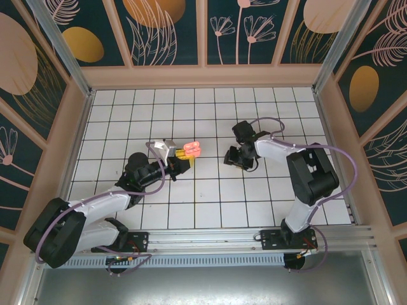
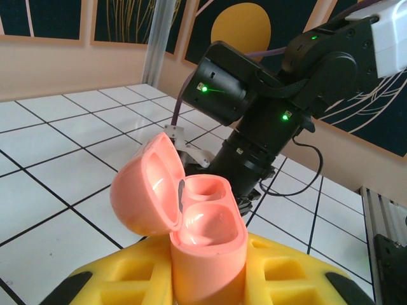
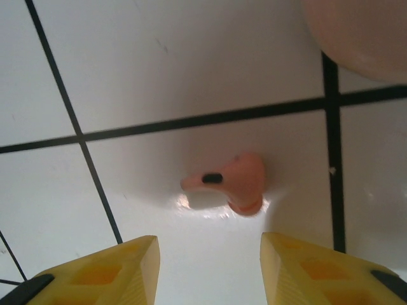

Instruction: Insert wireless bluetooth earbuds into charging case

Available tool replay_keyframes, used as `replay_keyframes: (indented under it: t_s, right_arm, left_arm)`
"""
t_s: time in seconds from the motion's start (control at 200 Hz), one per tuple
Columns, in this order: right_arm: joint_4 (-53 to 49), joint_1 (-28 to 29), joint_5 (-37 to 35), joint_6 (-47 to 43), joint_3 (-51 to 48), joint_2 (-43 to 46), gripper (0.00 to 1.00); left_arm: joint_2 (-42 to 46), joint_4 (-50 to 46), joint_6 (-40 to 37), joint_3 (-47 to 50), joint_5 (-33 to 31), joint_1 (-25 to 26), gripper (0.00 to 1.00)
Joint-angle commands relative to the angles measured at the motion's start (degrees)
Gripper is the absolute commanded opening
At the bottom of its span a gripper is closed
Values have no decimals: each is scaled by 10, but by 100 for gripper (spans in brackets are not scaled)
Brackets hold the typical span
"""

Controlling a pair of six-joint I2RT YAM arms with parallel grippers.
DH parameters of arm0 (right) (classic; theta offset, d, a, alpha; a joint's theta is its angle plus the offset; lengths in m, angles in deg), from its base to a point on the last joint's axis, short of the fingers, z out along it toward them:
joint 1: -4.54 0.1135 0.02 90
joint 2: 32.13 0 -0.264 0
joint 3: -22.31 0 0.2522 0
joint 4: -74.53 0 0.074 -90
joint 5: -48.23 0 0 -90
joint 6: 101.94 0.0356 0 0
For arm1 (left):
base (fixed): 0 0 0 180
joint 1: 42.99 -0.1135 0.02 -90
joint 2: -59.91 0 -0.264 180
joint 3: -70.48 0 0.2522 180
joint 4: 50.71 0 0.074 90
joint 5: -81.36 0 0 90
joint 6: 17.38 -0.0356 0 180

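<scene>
- Step in hand, as I judged it: picking the earbud (image 3: 232,181) off the white tiled table (image 3: 159,63) with my right gripper (image 3: 210,254), for seating in the charging case (image 2: 206,222).
- Earbud lay on its side on a tile, just near of a dark grout line and well right of the case. Its stem pointed left and its rounded body sat to the right.
- Right jaws stood partly open and empty. The earbud lay ahead of the two yellow fingertips, roughly centred on the gap and touching neither.
- To do it well: descend straight so the fingers straddle the rounded body, not the thin stem. Close gently, since a small smooth piece could squirt sideways on the glossy tile. Keep the tips just off the surface.
- A blurred pale-pink shape sat at the far right corner of the right wrist view; I could not tell what it was.
- Left gripper (image 1: 183,155) was closed on the case's lower body and held it upright, lid hinged open to the left.
- Both wells looked empty.
</scene>
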Motion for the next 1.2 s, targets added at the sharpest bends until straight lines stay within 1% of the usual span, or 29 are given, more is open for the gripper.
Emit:
replay_keyframes:
  t_s: [0.0, 0.165, 0.36, 0.55, 0.776, 1.196]
  right_arm:
    - [11, -7, -8, -14, 27, -19, 45]
    - [16, -10, -22, -26, 57, -46, 45]
    - [6, -9, -22, -39, 96, -67, 45]
    - [-43, -6, -38, -58, 118, -61, 48]
    - [-99, -3, -51, -103, 154, -76, 48]
    - [-136, -2, -66, -135, 206, -135, 43]
  left_arm:
    - [15, -2, -12, -11, -7, 0, 22]
    - [20, -11, -16, -11, -10, 1, 22]
    - [31, -24, -24, -12, -17, 1, 22]
    - [30, -23, -24, -14, -17, 1, 22]
    - [25, -22, -24, -17, -13, 0, 22]
    - [31, -27, -26, -14, -17, 1, 21]
